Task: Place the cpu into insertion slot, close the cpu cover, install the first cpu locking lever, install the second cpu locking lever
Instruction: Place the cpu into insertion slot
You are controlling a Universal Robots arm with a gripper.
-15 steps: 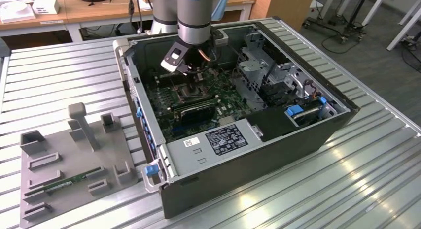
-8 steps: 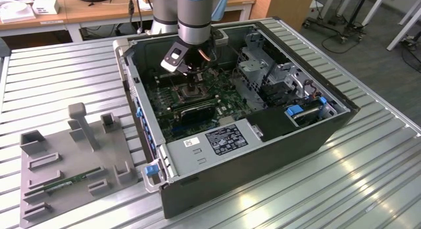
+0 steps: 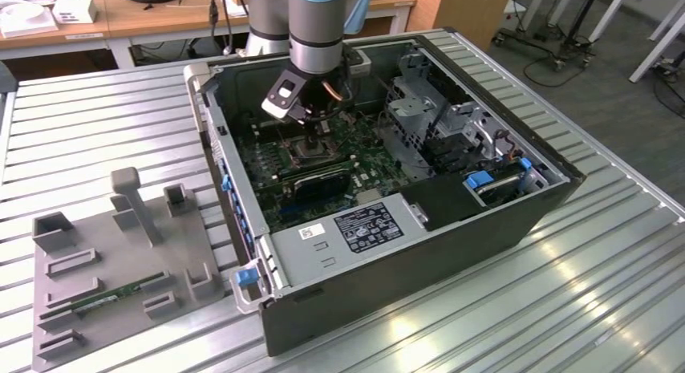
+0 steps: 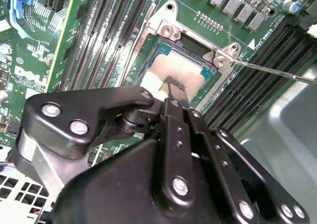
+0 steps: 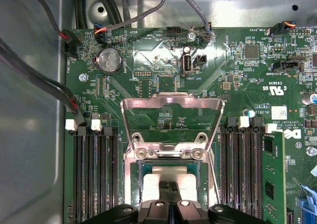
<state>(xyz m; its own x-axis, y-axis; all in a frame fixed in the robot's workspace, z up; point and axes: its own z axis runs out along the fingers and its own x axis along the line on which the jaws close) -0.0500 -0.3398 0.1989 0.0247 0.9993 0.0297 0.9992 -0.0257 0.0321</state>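
The cpu lies flat inside the insertion slot, its silvery-tan top showing in both wrist views. My gripper is shut, its thin fingertips together on or just above the cpu's top near one edge. In the first wrist view the cpu sits in the insertion slot with the gripper over it. The cpu cover stands swung open behind the slot. A thin locking lever sticks out free beside the socket. In the exterior view the gripper reaches down into the computer case over the slot.
Long black memory slots flank the socket on both sides. A green memory stick stands upright in a slot nearby. Case walls and drive cages surround the board. A grey fixture lies on the table at the exterior view's left.
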